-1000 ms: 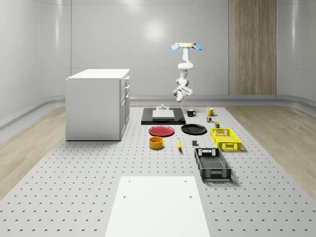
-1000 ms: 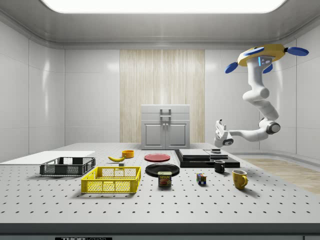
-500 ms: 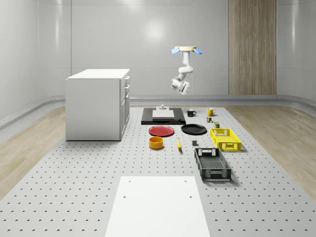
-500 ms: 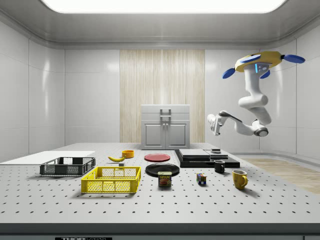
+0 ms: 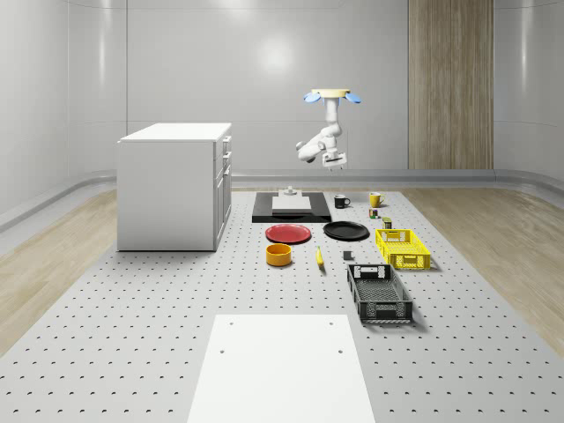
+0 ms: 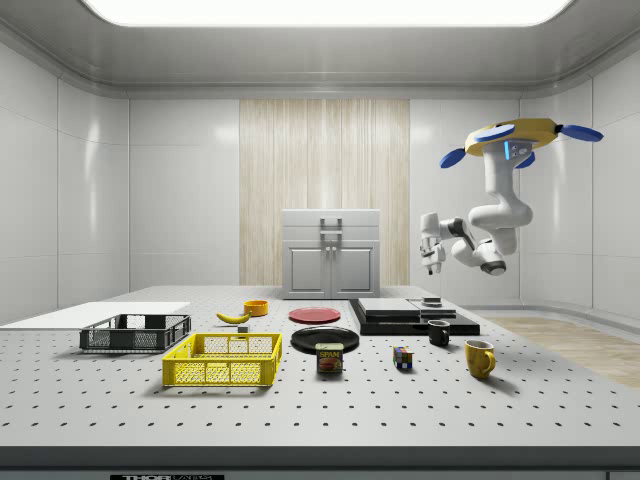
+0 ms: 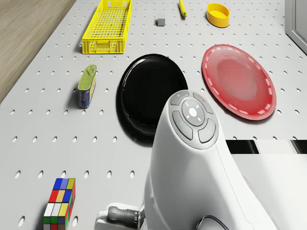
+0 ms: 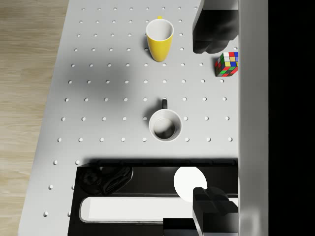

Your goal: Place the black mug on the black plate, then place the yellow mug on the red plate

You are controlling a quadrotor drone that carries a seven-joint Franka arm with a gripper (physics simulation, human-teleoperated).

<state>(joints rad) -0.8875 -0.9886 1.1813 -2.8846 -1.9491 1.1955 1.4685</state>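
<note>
Whole-scene view: drone [image 5: 333, 95] hovers high above the far end of the perforated surface [image 5: 132, 335], arm folded beneath it, claw [image 5: 334, 161] hanging in the air over the black mug [image 5: 340, 201]. Black mug stands upright on the surface, just beside the black slab [image 5: 291, 210] on its right in this view; yellow mug [image 5: 374, 199] is farther right, apart from it. Black plate [image 5: 345, 231] and red plate [image 5: 288, 233] lie side by side nearer the camera, both bare. Orange bowl [image 5: 278, 255], banana [image 5: 319, 256], yellow crate [image 5: 402, 248] and black crate [image 5: 379, 293] are nearer still; white cabinet [image 5: 176, 183] stands at the left.

Side view: drone [image 6: 512, 138] hovers at upper right; claw [image 6: 431, 266] points down, well above the slab [image 6: 412, 314] and the black mug [image 6: 438, 332]. Yellow mug [image 6: 479, 357] stands toward the camera, near a colour cube [image 6: 402, 357] and a tin [image 6: 329, 357].

Drone view: arm's white link in the foreground; beyond it the black plate [image 7: 144, 91] and red plate [image 7: 240, 86], tin [image 7: 87, 86], colour cube [image 7: 59, 200].

Wrist view: camera looks straight down on the black mug [image 8: 165, 124], upright, handle toward the yellow mug [image 8: 159, 39]. Dark fingers [image 8: 212, 29] at two edges of the frame, spread wide apart with nothing between them: claw open.
</note>
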